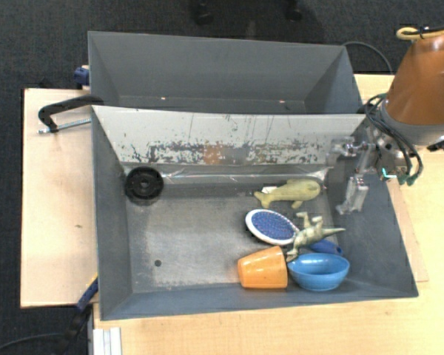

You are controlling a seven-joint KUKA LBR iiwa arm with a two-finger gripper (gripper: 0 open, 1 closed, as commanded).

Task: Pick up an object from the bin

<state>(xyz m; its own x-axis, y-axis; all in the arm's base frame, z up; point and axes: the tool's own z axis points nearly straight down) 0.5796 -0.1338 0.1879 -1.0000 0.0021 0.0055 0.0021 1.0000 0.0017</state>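
So the gripper (345, 198) is hanging at the right side of the bin (207, 272), up near the sloped right wall. Its two metal fingers (354, 194) sit apart with nothing between them, so it's not holding anything.

Closest thing to it is a pale yellowish toy (288, 192), long and kinda fish-shaped. It looks smooth and rubbery, and it's lying flat on the floor just left of the gripper, near the back wall.

Everything else is bunched in the lower right of the bin:
- an oval brush head (271, 225) with a white rim and a blue face covered in tiny dots, lying flat
- a little pale green plastic figure (314, 233) with spiky limbs, looks like a lizard or dino, just right of the brush and touching it
- an orange cup (263, 269) tipped on its side, matte, right at the front wall
- a glossy blue bowl (319, 271) sitting upright beside the cup, touching it, with a small blue bit (327, 248) peeking out behind its rim, can't tell what that is

Way off on its own at the left, by the back wall, there's a black round cap (144, 184) with a ridged, ring-like top.

The bin floor is dull grey metal, and the back wall is scratched with rusty-looking speckles.
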